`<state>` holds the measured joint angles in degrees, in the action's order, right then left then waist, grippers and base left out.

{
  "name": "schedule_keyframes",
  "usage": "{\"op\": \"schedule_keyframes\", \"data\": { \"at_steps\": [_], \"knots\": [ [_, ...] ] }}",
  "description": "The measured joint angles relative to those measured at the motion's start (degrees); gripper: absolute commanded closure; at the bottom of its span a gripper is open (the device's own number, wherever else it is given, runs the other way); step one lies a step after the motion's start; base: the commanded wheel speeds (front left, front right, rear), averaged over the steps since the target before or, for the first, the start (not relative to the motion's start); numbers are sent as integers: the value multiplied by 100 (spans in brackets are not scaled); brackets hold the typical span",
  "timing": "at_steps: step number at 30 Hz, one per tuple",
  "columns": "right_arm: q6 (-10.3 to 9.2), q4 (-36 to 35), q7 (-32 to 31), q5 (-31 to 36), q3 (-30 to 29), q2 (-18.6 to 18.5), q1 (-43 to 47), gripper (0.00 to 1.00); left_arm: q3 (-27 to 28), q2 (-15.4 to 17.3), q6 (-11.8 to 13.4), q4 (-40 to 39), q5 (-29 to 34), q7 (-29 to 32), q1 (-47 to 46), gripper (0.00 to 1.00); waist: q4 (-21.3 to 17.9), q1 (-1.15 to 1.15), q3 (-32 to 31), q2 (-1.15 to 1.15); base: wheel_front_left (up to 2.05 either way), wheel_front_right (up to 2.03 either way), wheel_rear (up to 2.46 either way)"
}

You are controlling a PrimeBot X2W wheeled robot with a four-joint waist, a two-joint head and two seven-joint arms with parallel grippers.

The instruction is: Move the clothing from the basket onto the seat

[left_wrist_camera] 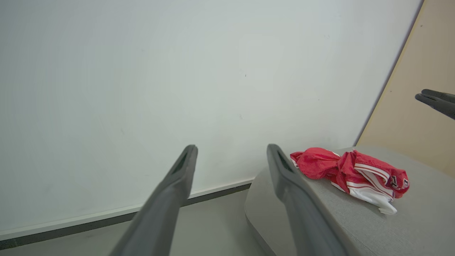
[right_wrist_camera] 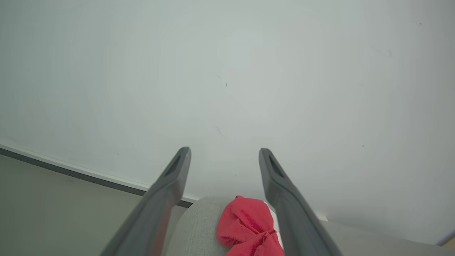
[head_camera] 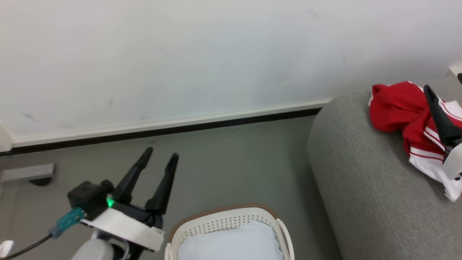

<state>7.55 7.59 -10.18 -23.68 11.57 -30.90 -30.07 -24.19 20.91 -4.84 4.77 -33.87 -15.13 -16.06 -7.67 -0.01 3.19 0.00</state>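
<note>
The left pincer (left_wrist_camera: pixel 231 147) and right pincer (right_wrist_camera: pixel 224 152) both stood wide open, empty. The clothing (head_camera: pixel 393 108) lay bunched on the seat (head_camera: pixel 361 180), below the right pincer. Lifting that pincer straight up looked wisest, lest a finger snag the fabric and drag it off.

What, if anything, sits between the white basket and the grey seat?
Nothing visible; bare floor separates the basket from the seat. The red clothing already lies on the seat, the right pincer open near it.
</note>
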Motion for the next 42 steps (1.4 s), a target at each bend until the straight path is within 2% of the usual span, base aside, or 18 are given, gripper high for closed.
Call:
{"op": "schedule_keyframes", "data": {
  "at_steps": [5, 8, 11, 15, 19, 23, 30, 34, 42],
  "knots": [
    [0, -261, 474, 212, -197, 392, 443, 0, 588, -12, 129, 143, 129, 0, 354, 0, 308, 0, -254, 0, 0, 0, 0],
    [1, -425, 760, 383, -309, 656, 862, 0, 931, -137, 160, 147, 211, 0, 578, 0, 451, 0, -375, 0, 0, 0, 0],
    [0, -559, 1089, 527, -437, 960, 1271, 0, 1198, -253, 96, 204, 300, 0, 814, 0, 553, 0, -457, 0, 0, 0, 0],
    [0, -672, 1535, 666, -454, 1391, 1813, 0, 1483, -408, 87, 389, 565, 0, 1074, 0, 620, 0, -509, 0, 0, 0, 0],
    [0, -612, 1945, 728, -541, 1707, 2260, 0, 1989, -656, 211, 404, 862, 0, 1246, 0, 632, 0, -510, 0, 0, 0, 0],
    [0, -430, 2299, 784, -468, 1998, 2533, 0, 2397, -948, 125, 393, 1127, 0, 1491, 0, 585, 0, -494, 0, 0, 0, 0],
    [0, -24, 2513, 956, -387, 2353, 2817, 0, 2774, -1296, -81, 372, 1657, 0, 1784, 0, 474, 1, -442, 0, 0, 0, 0],
    [0, -87, 2521, 1017, -388, 2518, 2848, 0, 2851, -1412, -179, 404, 1855, 0, 1805, 0, 435, 1, -404, 0, 0, 0, 0],
    [0, -111, 2521, 1079, -365, 2607, 2900, 0, 2943, -1533, -246, 470, 1978, 0, 1819, 0, 372, 1, -404, 0, 0, 0, 0]
  ]
}}
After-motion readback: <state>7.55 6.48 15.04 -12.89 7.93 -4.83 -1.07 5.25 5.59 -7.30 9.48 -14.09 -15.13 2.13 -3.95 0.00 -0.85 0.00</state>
